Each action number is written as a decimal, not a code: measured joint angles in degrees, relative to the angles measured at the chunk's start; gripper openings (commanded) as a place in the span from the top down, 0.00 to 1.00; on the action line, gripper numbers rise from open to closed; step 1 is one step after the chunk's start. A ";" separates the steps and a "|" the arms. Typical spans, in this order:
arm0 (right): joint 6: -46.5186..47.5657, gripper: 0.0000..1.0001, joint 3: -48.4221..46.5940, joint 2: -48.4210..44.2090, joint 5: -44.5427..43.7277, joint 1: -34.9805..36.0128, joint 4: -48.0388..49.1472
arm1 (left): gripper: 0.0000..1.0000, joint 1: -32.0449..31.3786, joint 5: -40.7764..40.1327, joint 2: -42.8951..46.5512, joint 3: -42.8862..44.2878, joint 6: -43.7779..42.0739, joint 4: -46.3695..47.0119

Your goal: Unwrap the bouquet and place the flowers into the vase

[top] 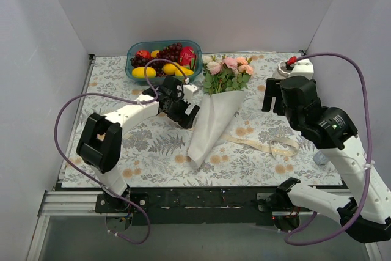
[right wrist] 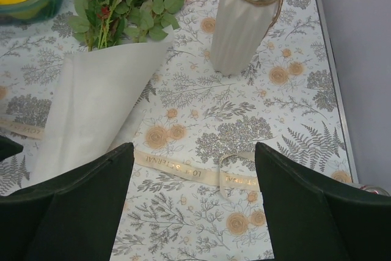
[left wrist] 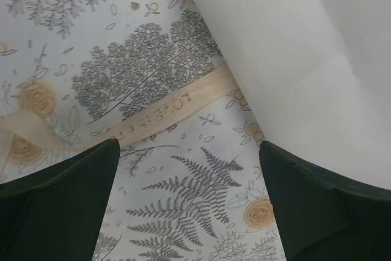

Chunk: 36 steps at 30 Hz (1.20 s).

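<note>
The left gripper [left wrist: 188, 151] is open wide and holds nothing. It hangs low over the worktop [top: 153, 145], just beside the white paper cone [top: 208, 129]. At the back sits a blue bowl of fruit [top: 164, 59]. The bouquet [top: 218, 103] lies flat in the middle of the worktop, wrapped in its paper. Its flowers [top: 229, 68] point to the back wall. The cream ribbon [right wrist: 183, 169] is untied and lies loose on the worktop, running from the cone to the right. The vase [right wrist: 249, 19] stands upright near the back right corner. The right gripper [right wrist: 194, 151] hangs above the ribbon. It is open wide too and holds nothing.
</note>
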<state>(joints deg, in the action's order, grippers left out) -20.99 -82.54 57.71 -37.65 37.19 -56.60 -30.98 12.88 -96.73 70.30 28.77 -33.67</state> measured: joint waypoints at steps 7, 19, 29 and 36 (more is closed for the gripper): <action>2.80 0.12 3.30 -4.22 0.35 0.02 1.07 | 0.02 -0.79 6.34 2.32 -5.18 -1.49 4.98; 4.31 0.14 9.64 -4.68 3.30 0.02 3.13 | 0.02 -2.25 11.56 9.22 -12.79 -3.50 3.91; 4.76 0.14 10.49 -6.95 3.37 0.02 3.21 | 0.02 -2.67 12.50 16.11 -16.72 -10.99 0.55; 4.76 0.14 12.83 -7.15 3.65 0.02 3.87 | 0.02 -13.11 5.31 27.08 -25.68 -11.89 2.86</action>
<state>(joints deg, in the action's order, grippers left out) -16.23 -69.71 50.57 -34.00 37.21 -52.73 -44.10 18.20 -69.65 44.62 16.88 -30.81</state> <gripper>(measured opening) 0.863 0.982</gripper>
